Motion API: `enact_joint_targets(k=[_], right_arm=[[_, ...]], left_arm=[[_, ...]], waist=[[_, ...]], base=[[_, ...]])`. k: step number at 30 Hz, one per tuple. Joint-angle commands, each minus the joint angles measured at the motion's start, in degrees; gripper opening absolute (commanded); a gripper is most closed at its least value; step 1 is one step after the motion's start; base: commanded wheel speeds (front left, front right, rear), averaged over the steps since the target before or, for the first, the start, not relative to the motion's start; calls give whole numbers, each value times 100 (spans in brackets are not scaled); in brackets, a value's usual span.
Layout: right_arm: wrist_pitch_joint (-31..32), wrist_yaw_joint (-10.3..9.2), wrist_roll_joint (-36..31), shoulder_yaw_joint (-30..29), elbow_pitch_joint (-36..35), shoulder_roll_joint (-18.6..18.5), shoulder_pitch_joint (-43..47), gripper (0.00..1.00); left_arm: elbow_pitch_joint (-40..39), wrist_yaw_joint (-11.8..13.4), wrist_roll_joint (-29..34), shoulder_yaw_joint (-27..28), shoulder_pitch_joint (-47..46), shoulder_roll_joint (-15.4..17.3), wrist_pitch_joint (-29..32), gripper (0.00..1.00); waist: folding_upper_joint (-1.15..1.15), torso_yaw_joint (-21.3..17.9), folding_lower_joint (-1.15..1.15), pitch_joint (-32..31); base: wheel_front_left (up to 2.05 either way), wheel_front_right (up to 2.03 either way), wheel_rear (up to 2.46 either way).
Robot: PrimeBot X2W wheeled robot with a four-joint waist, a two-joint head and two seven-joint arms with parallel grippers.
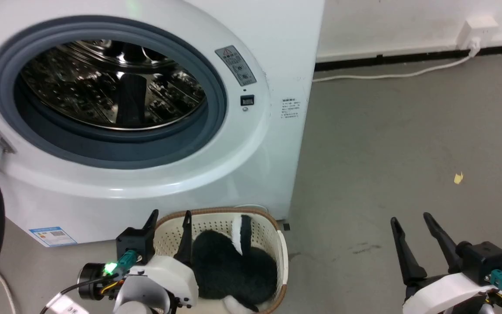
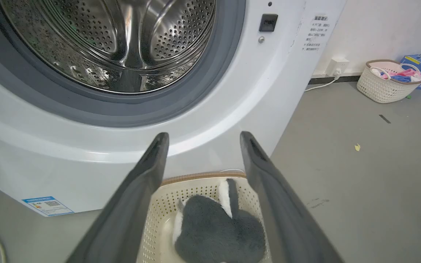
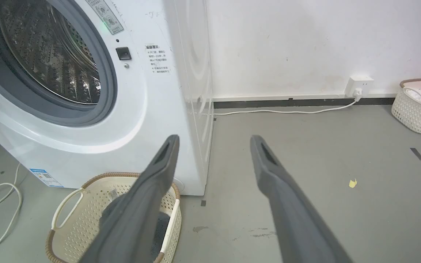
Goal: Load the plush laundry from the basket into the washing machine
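Left gripper gapes over plush laundry — basket walls around.

Grey floor, dull and faintly stained. At the left, standing on it, the washing machine, with the basket set close before its front. Off to the right, a small yellow scrap, a white cable trailing far back, and a white hamper at the far right.
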Motion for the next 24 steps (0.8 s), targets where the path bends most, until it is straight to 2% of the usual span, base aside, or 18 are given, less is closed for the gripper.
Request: enact_joint_targets(k=[1, 11, 24], right_arm=[[-64, -2, 72, -22, 31, 4, -67, 100], [-185, -2, 300, -70, 83, 6, -191, 100], [-341, -3, 625, -149, 87, 7, -347, 100]], left_arm=[[136, 23, -62, -53, -140, 9, 5, 100], [982, 48, -358, -280, -695, 3, 416, 100], [1960, 211, -655, -594, -1490, 38, 930, 100]], waist=[[0, -42, 0, 82], [0, -213, 0, 531], [0, -407, 0, 1249]], base=[[0, 0, 0], [0, 0, 0], [0, 0, 0]])
